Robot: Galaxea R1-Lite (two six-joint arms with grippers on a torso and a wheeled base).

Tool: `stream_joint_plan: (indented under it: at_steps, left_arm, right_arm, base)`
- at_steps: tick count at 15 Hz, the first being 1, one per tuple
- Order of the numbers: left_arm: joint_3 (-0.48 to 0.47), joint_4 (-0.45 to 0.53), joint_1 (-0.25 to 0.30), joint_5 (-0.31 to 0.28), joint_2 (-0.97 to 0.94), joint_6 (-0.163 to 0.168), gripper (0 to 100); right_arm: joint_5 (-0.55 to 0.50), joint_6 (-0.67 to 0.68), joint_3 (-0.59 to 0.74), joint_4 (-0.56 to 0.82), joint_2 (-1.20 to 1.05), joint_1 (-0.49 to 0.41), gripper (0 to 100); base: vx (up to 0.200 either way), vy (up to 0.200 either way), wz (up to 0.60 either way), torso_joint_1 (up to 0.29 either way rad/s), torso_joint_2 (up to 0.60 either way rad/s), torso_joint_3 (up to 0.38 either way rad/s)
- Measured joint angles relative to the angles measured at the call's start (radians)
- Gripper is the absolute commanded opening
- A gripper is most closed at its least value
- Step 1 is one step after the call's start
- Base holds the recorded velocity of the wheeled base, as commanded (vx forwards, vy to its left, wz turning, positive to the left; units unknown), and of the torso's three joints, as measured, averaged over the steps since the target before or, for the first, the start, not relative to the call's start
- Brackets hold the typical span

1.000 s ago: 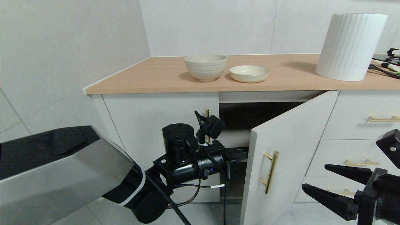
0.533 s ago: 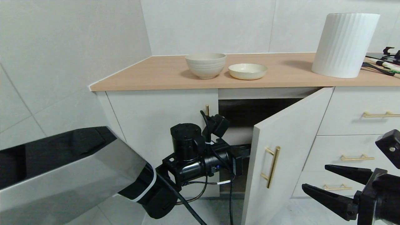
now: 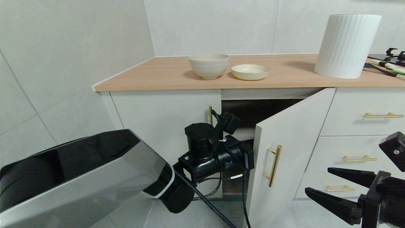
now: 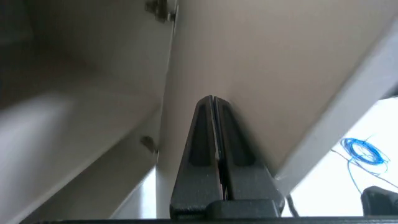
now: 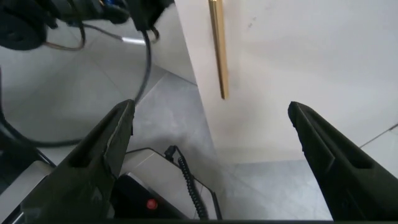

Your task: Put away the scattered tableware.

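Head view: bowl (image 3: 208, 65) beside plate (image 3: 250, 71) on counter (image 3: 158, 77)

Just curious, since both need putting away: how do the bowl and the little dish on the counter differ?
The bowl is deep with tall sides; the dish is shallow and low. The bowl has ridged rings outside; the dish looks smooth. The bowl sits left of the dish, not touching. Both are cream and stand upright on the wooden counter.

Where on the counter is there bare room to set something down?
Free: the left end of the countertop, between the left wall and the bowl; and the stretch between the shallow dish and the white ribbed container. Crowded: the far right, where utensils lie beside that container.
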Motion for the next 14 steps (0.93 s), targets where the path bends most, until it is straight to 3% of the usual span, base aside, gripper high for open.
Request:
stream_joint_plan:
  at_steps: [3,4,5,7,8,14]
  left_arm:
    - [0.009,-0.021,-0.056,0.03,0.003,0.0,0]
    - [0.029,-0.044,-0.089,0.01,-0.007,-0.006,0]
    - [0.066,-0.064,-0.133,-0.036,-0.027,-0.017,0]
    - [0.183,-0.113,-0.226,-0.187,-0.095,-0.033,0]
    - [0.221,-0.122,-0.247,-0.207,-0.123,-0.035,0]
    - [0.267,-0.117,-0.109,-0.183,-0.18,-0.034,0]
  right_arm:
    - [0.016,0.002,0.007,0.0,-0.025,0.051,100]
    - [0.032,0.003,0.01,0.0,-0.043,0.078,100]
    - [0.057,0.006,0.013,0.001,-0.069,0.106,100]
    - [0.14,0.009,0.014,0.017,-0.125,0.145,100]
    - [0.148,0.009,0.014,0.021,-0.142,0.152,100]
    - [0.102,0.01,-0.008,0.021,-0.152,0.127,100]
  base:
    - [0.0,0.0,0.0,0.0,0.0,0.0]
    - [0.0,0.0,0.0,0.0,0.0,0.0]
    - [0.0,0.0,0.0,0.0,0.0,0.0]
    - [0.0,0.0,0.0,0.0,0.0,0.0]
    - [0.0,0.0,0.0,0.0,0.0,0.0]
    - [0.0,0.0,0.0,0.0,0.0,0.0]
